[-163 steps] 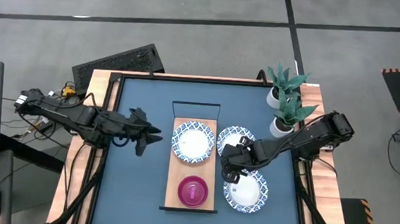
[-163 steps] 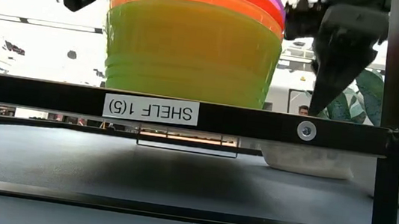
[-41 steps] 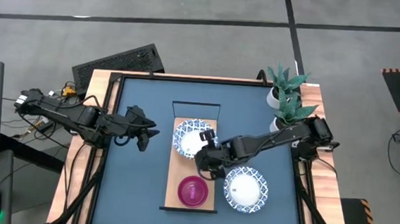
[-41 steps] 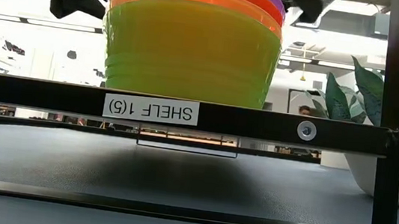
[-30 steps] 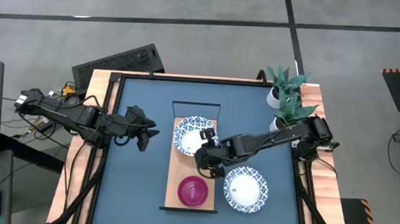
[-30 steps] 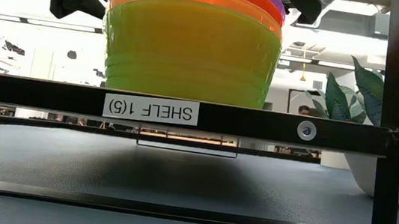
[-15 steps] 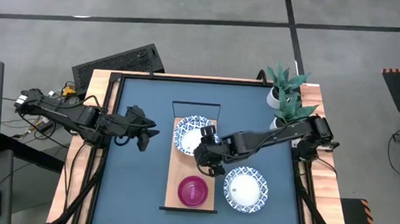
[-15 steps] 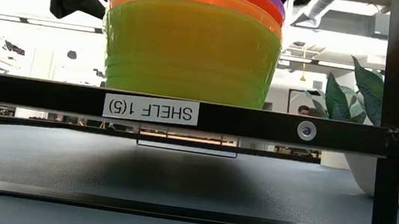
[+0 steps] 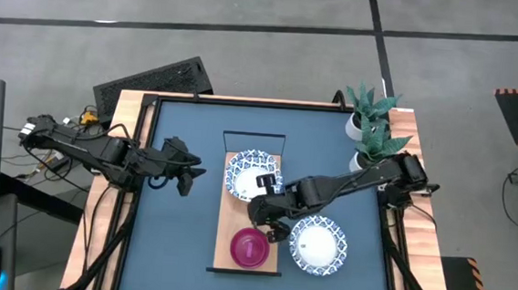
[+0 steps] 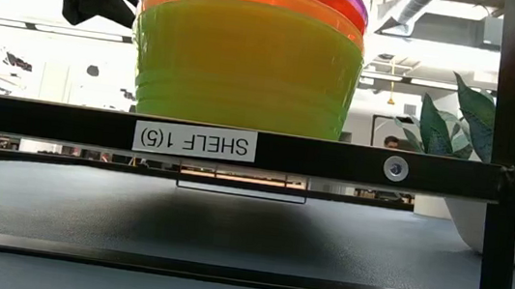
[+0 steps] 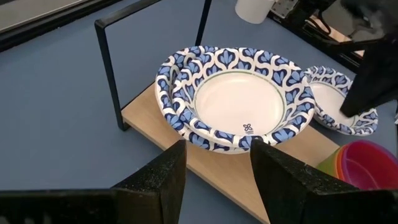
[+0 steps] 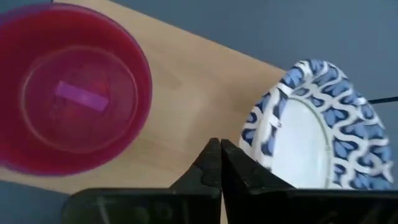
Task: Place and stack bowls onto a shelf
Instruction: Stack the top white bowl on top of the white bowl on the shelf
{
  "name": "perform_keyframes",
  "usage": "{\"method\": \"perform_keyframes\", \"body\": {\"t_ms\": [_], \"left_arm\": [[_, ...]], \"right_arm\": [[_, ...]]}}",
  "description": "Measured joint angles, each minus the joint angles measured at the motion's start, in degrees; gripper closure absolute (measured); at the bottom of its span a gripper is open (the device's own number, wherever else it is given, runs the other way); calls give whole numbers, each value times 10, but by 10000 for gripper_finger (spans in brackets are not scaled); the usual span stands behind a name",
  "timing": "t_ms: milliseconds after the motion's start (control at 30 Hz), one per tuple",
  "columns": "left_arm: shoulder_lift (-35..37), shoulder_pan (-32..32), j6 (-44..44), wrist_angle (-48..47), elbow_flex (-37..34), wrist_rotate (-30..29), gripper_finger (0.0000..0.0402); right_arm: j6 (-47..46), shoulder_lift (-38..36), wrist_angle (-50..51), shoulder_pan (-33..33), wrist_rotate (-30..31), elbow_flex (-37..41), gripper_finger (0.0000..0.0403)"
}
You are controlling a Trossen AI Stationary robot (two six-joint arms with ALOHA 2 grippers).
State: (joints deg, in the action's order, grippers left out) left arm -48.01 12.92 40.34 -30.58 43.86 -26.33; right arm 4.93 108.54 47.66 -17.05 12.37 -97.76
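The light-wood shelf (image 9: 234,218) lies in the middle of the table. At its far end two white blue-rimmed dishes (image 9: 252,175) sit nested, a little askew (image 11: 239,99). At its near end stands a stack of coloured bowls, purple on top (image 9: 249,247), resting on the board (image 10: 248,56). A third white dish (image 9: 318,243) rests on the table, right of the shelf. My right gripper (image 12: 219,163) is shut above the bare board between bowls and dishes (image 9: 266,220). Left of the shelf, my left gripper (image 11: 214,180) stands open, pointing at the dishes (image 9: 189,169).
Two potted plants (image 9: 370,125) stand at the table's far right corner. Thin black frames rise at the shelf's far end (image 11: 109,68) and near end (image 10: 506,144). Bare blue table (image 9: 175,231) lies left of the shelf.
My right gripper has moved left, over the shelf, and has left the low view. One dish has moved from the table onto the dish on the shelf; the third dish and the bowl stack have stayed where they were.
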Motion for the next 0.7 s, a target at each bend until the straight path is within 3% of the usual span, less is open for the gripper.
{"method": "perform_keyframes", "body": {"t_ms": [167,400,567,700], "left_arm": [[0,0,0,0,0,0,239],[0,0,0,-2,0,0,239],[0,0,0,-9,0,0,239],[0,0,0,-15,0,0,239]], "right_arm": [[-19,16,-3,9,-3,-1,371],[-21,34,13,36,-3,0,385],[-36,32,13,46,-3,0,362],[-35,28,15,48,-46,-3,365]]}}
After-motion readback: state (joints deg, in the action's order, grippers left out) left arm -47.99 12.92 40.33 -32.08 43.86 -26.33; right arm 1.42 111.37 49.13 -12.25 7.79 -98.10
